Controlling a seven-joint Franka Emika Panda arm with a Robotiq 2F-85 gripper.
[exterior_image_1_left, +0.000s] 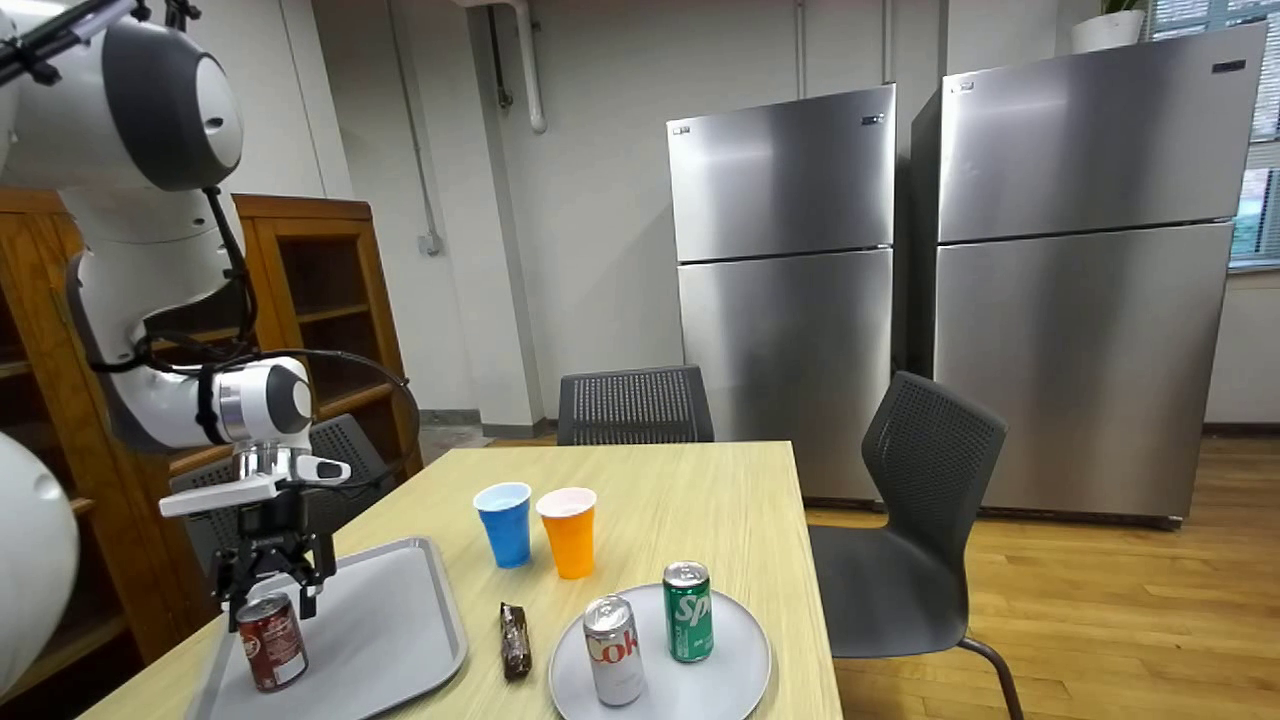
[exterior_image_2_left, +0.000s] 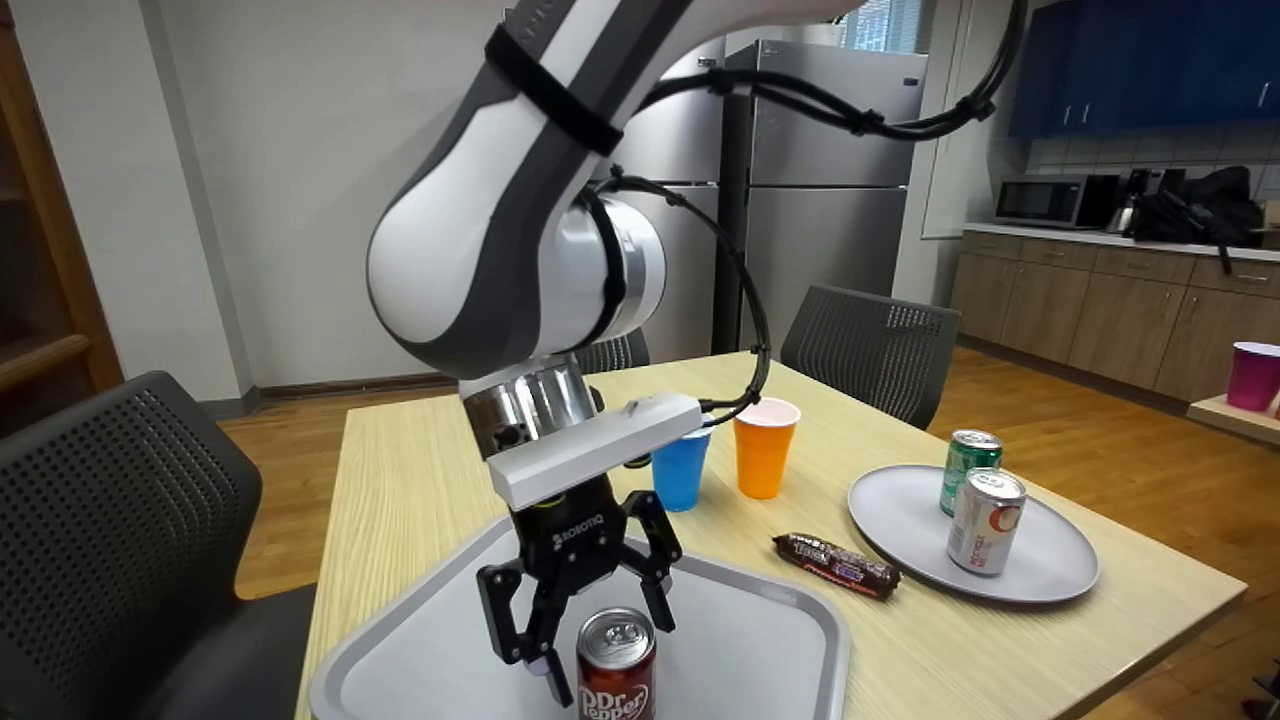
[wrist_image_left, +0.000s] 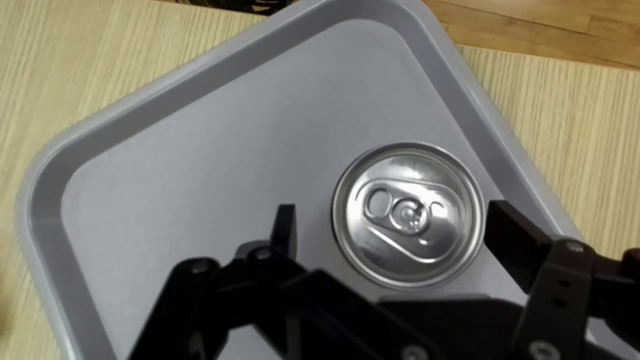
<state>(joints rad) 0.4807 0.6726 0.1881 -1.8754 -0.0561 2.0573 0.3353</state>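
The black pincer (exterior_image_2_left: 612, 656) gapes wide and empty, a dark-red metal can (exterior_image_1_left: 272, 643) between its fingertips (wrist_image_left: 285, 230). The wrist view shows only silver lid (wrist_image_left: 409, 216); in an exterior view I read "Dr Pepper", base cropped.

Dr Pepper can (exterior_image_2_left: 616, 665): glossy metal
Tray (wrist_image_left: 215, 150): smooth, matt plastic
Table (exterior_image_1_left: 680, 510): grained wood look, low sheen
Far refrigerators (exterior_image_1_left: 785, 350): satin metal
Snack wrapper (exterior_image_2_left: 838, 566): glossy, crinkled

Obstacle: upright dark-red metal can (exterior_image_2_left: 617, 672), in wrist view between my black fingers (wrist_image_left: 285, 231); gap at its left, tight at its right. Passage I have: upper-left stretch, grey rectangular tray (wrist_image_left: 200, 145).
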